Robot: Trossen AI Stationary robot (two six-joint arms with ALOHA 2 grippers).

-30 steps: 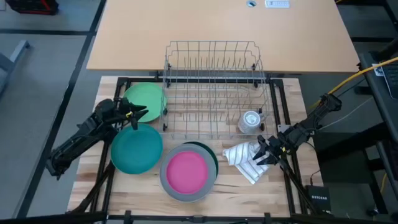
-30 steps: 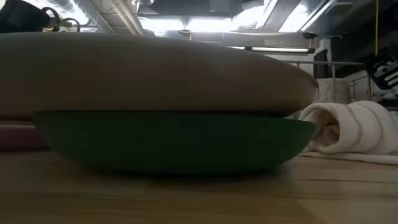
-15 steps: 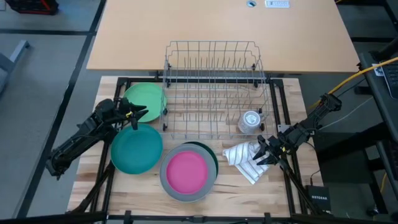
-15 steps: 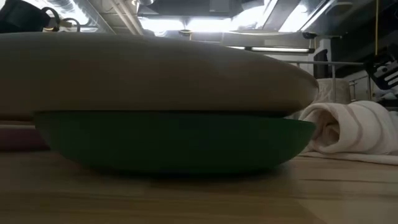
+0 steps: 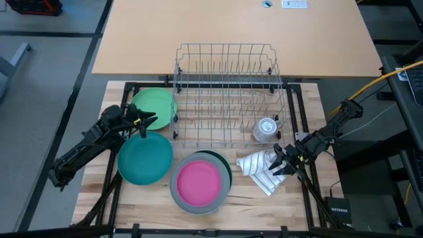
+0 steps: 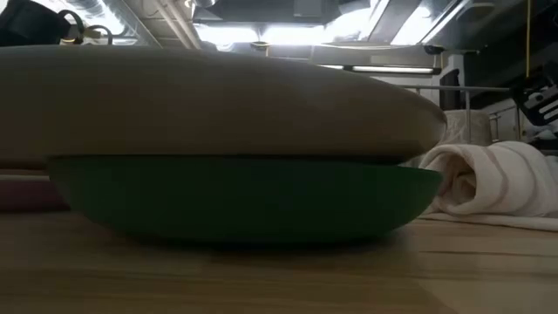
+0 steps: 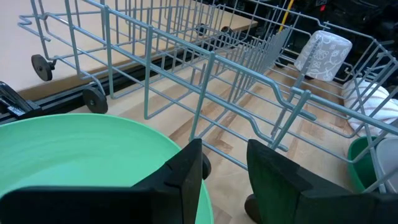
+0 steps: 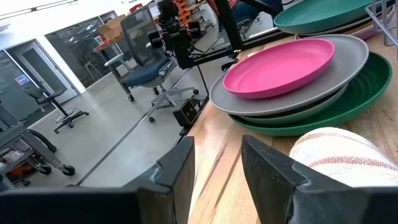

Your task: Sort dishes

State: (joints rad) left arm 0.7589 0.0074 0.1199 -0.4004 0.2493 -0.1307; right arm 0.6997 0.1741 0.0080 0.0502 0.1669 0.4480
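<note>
Nearest, the pink plate [image 5: 197, 180] sits stacked on grey and dark green dishes. Right gripper [image 5: 278, 162] (jaws parted, empty) hovers by the striped cloth [image 5: 262, 169]. Left gripper [image 5: 147, 121], also parted, overhangs the light green plate [image 5: 156, 104] beside the rack [image 5: 226, 92].

Wooden table [image 5: 291, 198], wire rack [image 5: 228, 92], plates [image 5: 145, 157], striped cloth [image 5: 261, 168]

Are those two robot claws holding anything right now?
No. The left gripper hangs open over the light green plate's edge; the right gripper is open beside the striped cloth.
</note>
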